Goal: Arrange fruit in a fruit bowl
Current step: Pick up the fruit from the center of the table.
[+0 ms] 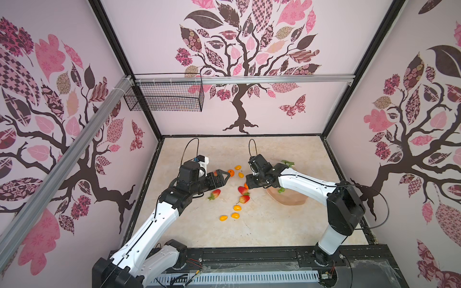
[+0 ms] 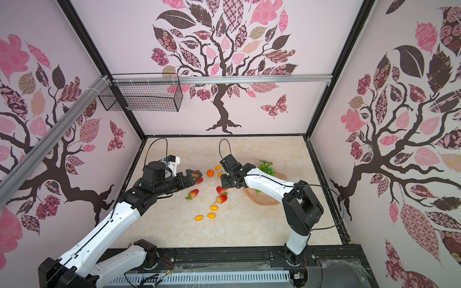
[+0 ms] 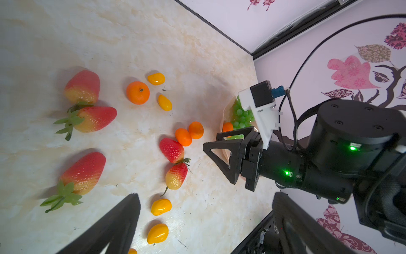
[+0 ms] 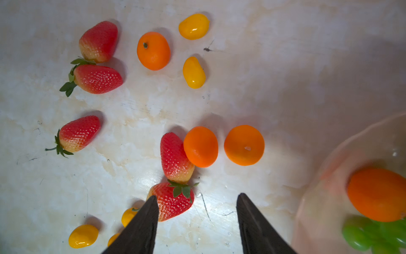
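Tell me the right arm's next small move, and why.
Probably ease the right tool forward and down to straddle the round orange toy tangerine nearest the translucent peach-pink scalloped bowl. The tool is open and empty above the marble-look tabletop, that tangerine lies free just ahead of it, and the bowl shows only another tangerine and a green grape bunch.

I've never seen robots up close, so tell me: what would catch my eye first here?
Bright toy strawberries, tangerines and yellow ovals litter the middle of the marble-look table. On the robot's right, a peach-pink fruit bowl holds green grapes and one tangerine. The left gripper and right gripper hover open and empty above the scatter.
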Robot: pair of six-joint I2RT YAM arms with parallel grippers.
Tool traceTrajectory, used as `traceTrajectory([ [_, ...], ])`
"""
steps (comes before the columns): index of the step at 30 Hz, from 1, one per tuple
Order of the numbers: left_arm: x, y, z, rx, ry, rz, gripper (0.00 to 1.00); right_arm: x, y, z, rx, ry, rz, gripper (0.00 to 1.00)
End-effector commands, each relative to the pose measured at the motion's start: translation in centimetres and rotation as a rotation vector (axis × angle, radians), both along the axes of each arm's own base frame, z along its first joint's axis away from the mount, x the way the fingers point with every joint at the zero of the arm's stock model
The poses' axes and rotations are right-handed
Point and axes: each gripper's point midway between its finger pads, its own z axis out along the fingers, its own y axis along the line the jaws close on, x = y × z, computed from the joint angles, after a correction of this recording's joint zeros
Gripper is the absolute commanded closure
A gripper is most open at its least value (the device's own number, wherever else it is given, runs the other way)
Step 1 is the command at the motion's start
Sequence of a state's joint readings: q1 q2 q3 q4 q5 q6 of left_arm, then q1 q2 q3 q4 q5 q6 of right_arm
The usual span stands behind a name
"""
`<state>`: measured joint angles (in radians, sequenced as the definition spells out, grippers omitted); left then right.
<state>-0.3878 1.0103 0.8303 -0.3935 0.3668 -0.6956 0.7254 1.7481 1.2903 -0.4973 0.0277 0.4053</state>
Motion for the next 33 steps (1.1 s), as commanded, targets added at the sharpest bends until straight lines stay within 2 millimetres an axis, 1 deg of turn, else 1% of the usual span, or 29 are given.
traceTrajectory([
  [1, -0.5, 0.1, -1.0, -0.017, 0.006, -0.029, 0.02, -0.2, 1.0, -1.2, -0.004, 0.058, 0.012, 0.40],
  [6, -0.5, 0.0, -1.7, -0.017, 0.025, -0.039, 0.02, 0.1, 1.5, -2.7, -0.025, 0.098, 0.019, 0.41],
  [11, -0.1, -0.1, -2.1, -0.032, 0.039, -0.040, 0.02, 0.6, 1.7, -3.7, -0.049, 0.114, 0.013, 0.42],
  [17, 0.1, -0.3, -2.0, -0.045, 0.035, -0.050, 0.02, 1.4, 0.9, -4.7, -0.127, 0.117, -0.023, 0.43],
  [21, -0.1, -0.3, -2.2, -0.046, 0.037, -0.050, 0.02, 1.9, 0.8, -5.3, -0.158, 0.123, -0.037, 0.44],
  [25, -0.2, -0.3, -2.4, -0.049, 0.043, -0.050, 0.02, 2.0, 0.9, -6.1, -0.174, 0.139, -0.036, 0.45],
  [33, -0.2, -0.5, -2.4, -0.059, 0.043, -0.052, 0.02, 2.4, 0.2, -6.9, -0.228, 0.134, -0.063, 0.48],
])
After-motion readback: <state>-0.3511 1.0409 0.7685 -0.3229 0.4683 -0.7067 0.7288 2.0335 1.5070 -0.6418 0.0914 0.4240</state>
